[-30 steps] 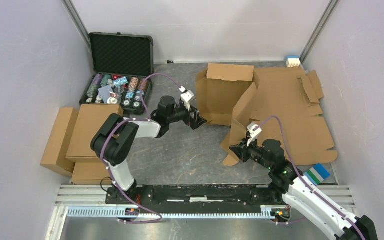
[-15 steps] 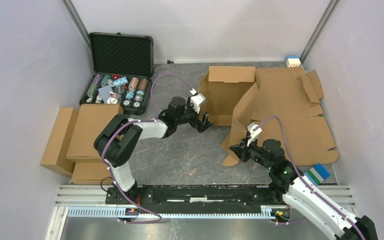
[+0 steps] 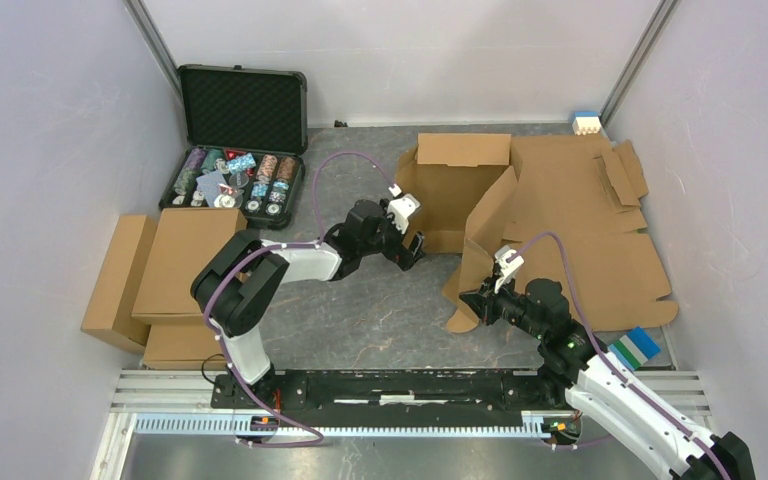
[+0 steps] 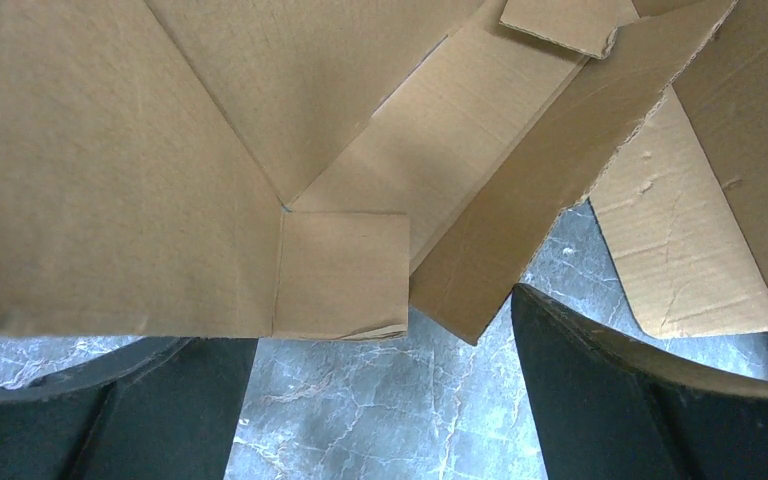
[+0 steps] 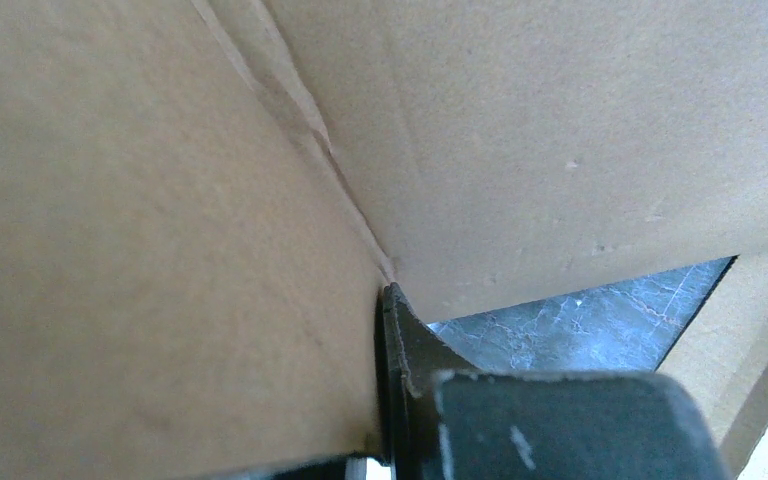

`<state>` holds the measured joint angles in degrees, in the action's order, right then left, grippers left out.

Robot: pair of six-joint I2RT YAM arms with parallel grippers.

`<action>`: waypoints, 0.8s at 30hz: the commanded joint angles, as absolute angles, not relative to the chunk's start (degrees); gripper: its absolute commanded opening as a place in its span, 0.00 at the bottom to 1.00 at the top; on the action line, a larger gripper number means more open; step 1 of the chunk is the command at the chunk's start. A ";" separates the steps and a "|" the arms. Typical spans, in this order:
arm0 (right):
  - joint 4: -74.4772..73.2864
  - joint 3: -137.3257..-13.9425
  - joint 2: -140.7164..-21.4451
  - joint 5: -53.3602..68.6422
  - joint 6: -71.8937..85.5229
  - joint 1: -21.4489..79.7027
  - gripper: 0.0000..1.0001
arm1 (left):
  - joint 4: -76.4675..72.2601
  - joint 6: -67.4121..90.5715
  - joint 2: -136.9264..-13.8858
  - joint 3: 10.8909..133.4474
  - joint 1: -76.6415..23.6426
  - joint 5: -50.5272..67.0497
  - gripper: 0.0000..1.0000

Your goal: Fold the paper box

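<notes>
The paper box is a brown cardboard sheet standing partly folded at the middle back, with one panel slanting towards the front. My left gripper is open, low on the table at the box's near left corner. In the left wrist view the left gripper has bare table between its dark fingers, and a small square flap lies just beyond them. My right gripper is shut on the lower edge of the slanting panel. In the right wrist view the cardboard presses against one finger.
An open black case of poker chips sits at the back left. Closed cardboard boxes are stacked at the left wall. A flat cardboard sheet lies right of the box. A small blue-white box and a striped item are at the right.
My left gripper has moved only slightly, at the box's near left corner, staying open. The right gripper and its panel have not moved.
</notes>
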<state>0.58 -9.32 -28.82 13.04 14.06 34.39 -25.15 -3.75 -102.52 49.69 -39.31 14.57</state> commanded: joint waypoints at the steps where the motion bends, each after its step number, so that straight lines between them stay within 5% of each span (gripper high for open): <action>1: 0.17 -11.41 -29.01 13.83 14.52 34.55 0.06 | -27.23 -0.96 -101.88 49.95 -39.46 16.89 0.99; 15: -1.67 -11.56 -28.75 13.64 14.08 34.58 0.04 | -36.49 10.62 -102.18 47.54 -36.93 23.64 0.98; 24: -2.18 -11.73 -28.46 13.19 13.67 34.63 0.04 | -28.08 4.64 -103.36 49.51 -37.76 15.42 0.94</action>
<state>-0.32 -9.65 -28.84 12.99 13.67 34.39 -30.94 7.16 -102.61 47.70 -36.84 18.61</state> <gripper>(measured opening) 0.107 0.948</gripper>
